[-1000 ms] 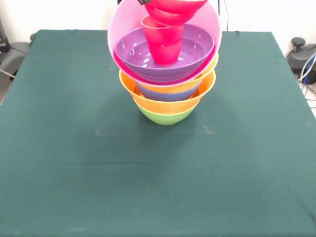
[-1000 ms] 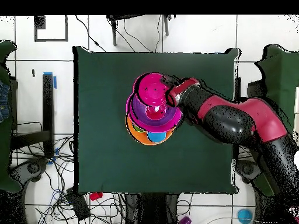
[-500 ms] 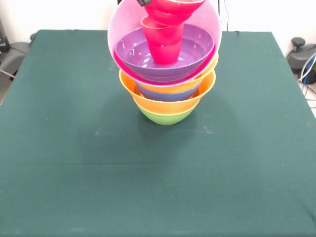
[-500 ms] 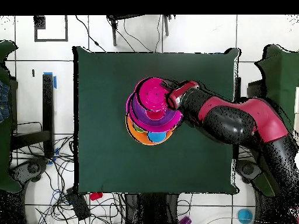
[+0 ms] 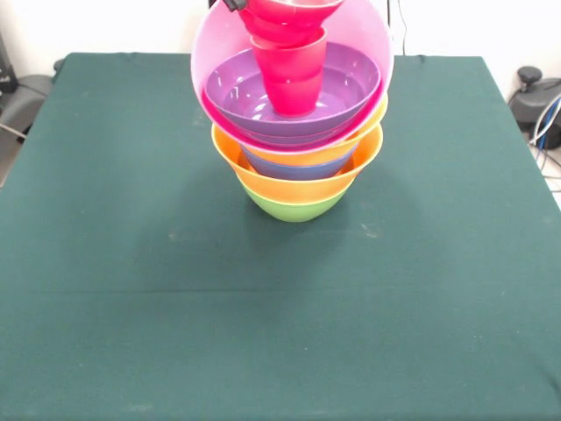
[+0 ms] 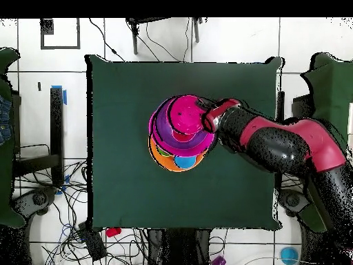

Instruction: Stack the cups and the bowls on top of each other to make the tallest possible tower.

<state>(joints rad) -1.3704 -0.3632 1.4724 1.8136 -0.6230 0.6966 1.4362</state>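
The tower stands at the table's far middle: a green bowl [image 5: 294, 209] as base, two orange bowls [image 5: 263, 181] with a blue bowl [image 5: 298, 168] between, then a tilted large pink bowl [image 5: 215, 44] holding the purple bowl [image 5: 351, 92]. A red cup [image 5: 289, 79] stands upright in the purple bowl. My gripper [image 5: 235, 4] shows only as a black tip at the top edge. It is shut on the small red bowl [image 5: 289, 16], held just over the red cup. In the overhead view my gripper [image 6: 205, 116] sits at the red bowl's [image 6: 183, 114] right rim. The green and light blue cups show there inside the tower.
The table [image 5: 131, 307] is covered in dark green cloth. Black gear and cables [image 5: 536, 98] lie off its right edge in the front view. In the overhead view the arm [image 6: 276, 141] reaches in from the right, and cables [image 6: 62, 207] lie on the floor.
My gripper has carried the small red bowl a little sideways, closer over the red cup and the tower's middle. The tower itself has not moved.
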